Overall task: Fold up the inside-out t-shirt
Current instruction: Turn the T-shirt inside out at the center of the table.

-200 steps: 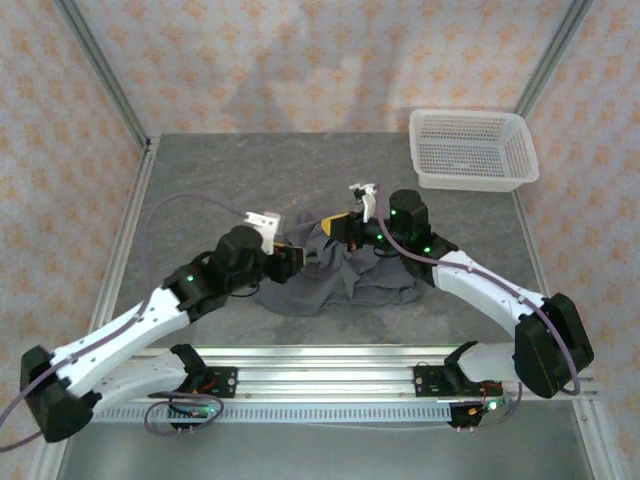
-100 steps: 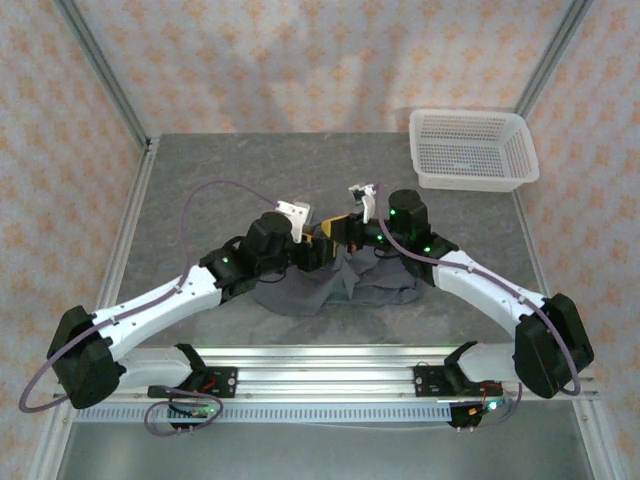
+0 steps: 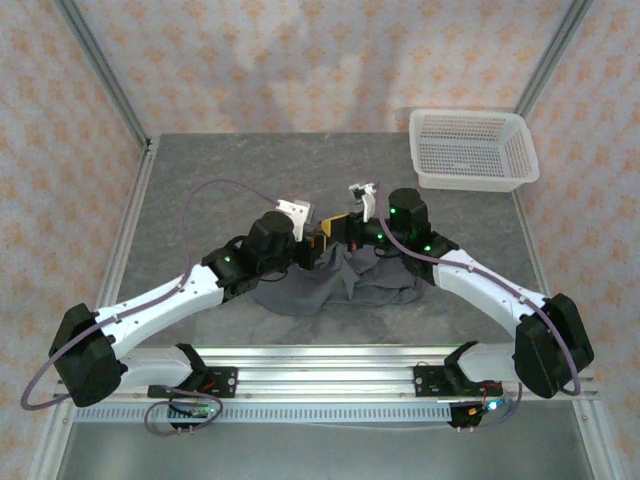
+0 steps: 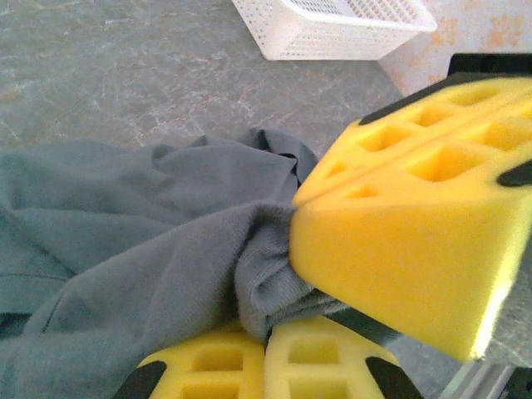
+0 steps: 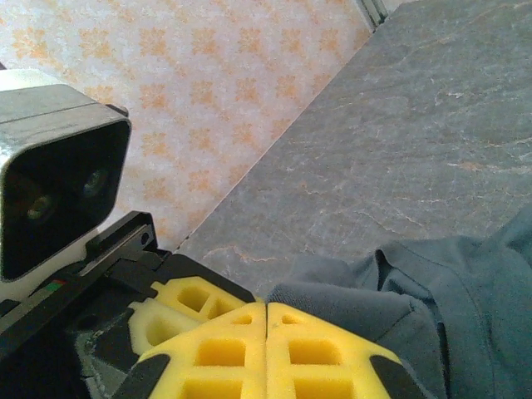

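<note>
t-shirt lies bunched mid-worktop between the two arms, with one fold drawn up to the fingertips. left gripper has its pads pressed together, pinching that grey fold. right gripper is likewise clamped on the cloth, just beside the left one. white basket sits at the far right corner, well apart from the shirt

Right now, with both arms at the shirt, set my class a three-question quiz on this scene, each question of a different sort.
1. True or false: the t-shirt lies in the basket.
2. Where on the table does the basket stand? A near left; B far right; C centre.
3. Fill in: the left jaws and the right jaws are both ___ on cloth.
Key: 1 false; 2 B; 3 shut.
</note>
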Available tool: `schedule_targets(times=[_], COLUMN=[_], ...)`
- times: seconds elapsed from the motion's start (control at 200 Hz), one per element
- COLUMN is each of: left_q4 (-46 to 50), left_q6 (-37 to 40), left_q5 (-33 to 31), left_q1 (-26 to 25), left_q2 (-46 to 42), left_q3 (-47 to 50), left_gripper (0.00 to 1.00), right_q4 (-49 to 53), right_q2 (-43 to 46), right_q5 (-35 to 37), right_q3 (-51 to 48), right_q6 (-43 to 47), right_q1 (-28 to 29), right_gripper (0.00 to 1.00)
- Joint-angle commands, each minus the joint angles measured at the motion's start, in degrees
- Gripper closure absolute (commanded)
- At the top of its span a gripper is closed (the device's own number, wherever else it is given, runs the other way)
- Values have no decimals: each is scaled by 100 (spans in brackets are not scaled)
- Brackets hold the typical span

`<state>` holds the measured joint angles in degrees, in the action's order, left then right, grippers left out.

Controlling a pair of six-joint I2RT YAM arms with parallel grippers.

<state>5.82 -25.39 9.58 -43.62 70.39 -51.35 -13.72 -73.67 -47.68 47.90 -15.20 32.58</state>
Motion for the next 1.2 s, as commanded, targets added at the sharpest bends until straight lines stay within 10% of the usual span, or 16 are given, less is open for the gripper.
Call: schedule_targets(times=[0.0,0.225,0.45,0.656,0.846,1.196], left_q4=[134,-307,-217,-320,-464,-297], left_q6=[-111,-1763,-2438,-2490,-2557,-2484], left_q5=[-49,1691,1912,1923,2123,2321], left_q1=[84,674,1029,1080,1081,1091], left_q2=[-276,-906,-814,-754,-664,-607], left_q3=[-154,-392,-416,-364,-479,-681], left_gripper=[100,100,100,100,100,100], right_q4=[208,575,518,-123,-415,-621], right_q2=[166,-226,865,2524,1902,337], right_q5=[463,1802,1524,1815,2316,1651], right_q3=[106,-263,-518,-1510,-1411,-499], right_q6=[252,932,936,1711,2407,2386], right_q1=[6,-63,-67,496,1084,1075], right_gripper=[100,98,66,65,41,75])
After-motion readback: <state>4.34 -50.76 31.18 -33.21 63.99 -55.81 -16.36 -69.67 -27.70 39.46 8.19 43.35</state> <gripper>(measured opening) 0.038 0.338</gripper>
